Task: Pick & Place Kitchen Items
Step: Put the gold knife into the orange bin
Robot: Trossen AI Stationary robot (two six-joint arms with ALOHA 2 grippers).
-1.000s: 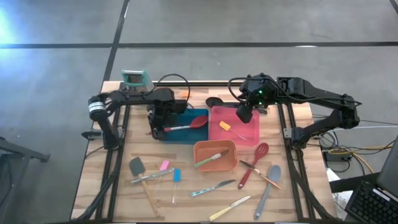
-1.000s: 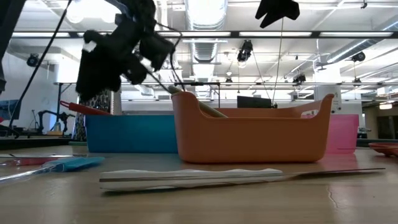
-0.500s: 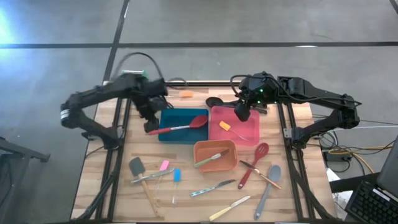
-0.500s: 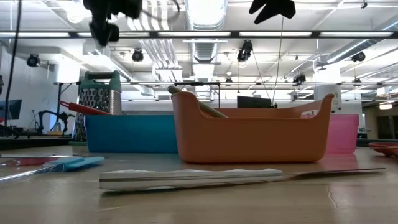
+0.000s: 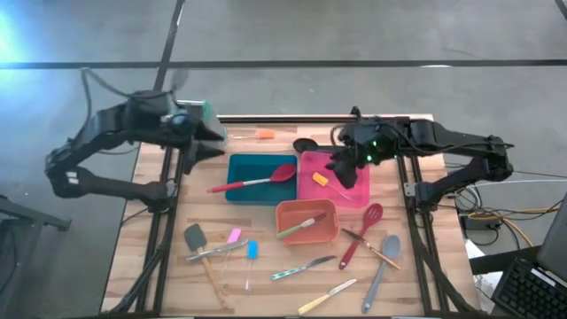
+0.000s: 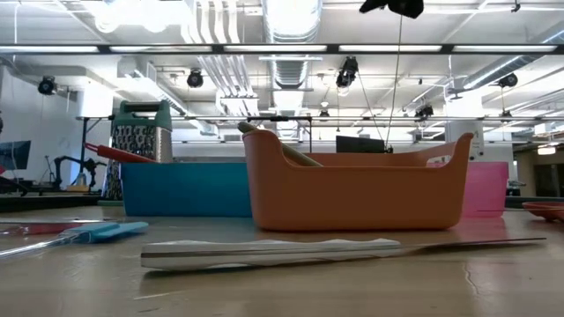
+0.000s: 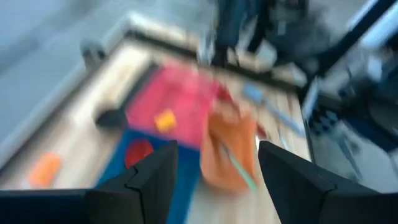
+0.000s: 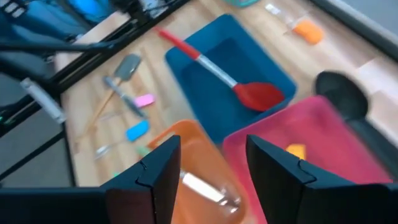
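The left gripper (image 5: 205, 142) hangs near the table's far left corner, fingers (image 7: 149, 180) spread and empty. The right gripper (image 5: 344, 165) hovers over the pink tray (image 5: 356, 189), fingers (image 8: 280, 171) apart, seemingly holding nothing. A red spoon (image 5: 257, 180) lies across the blue tray (image 5: 244, 166).

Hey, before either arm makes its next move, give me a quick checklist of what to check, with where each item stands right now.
1. Left end effector empty: ok, fingers apart, nothing between them.
2. Right end effector empty: ok, open above the pink tray.
3. Red spoon settled in the blue tray: not ok, its handle sticks out over the tray's edge.
4. Left arm away from the trays: ok, it is at the table's far left corner by the grater.
5. Orange tray has room: ok, only one utensil in it.
6. Utensils left on the table: not ok, several remain near the front edge.
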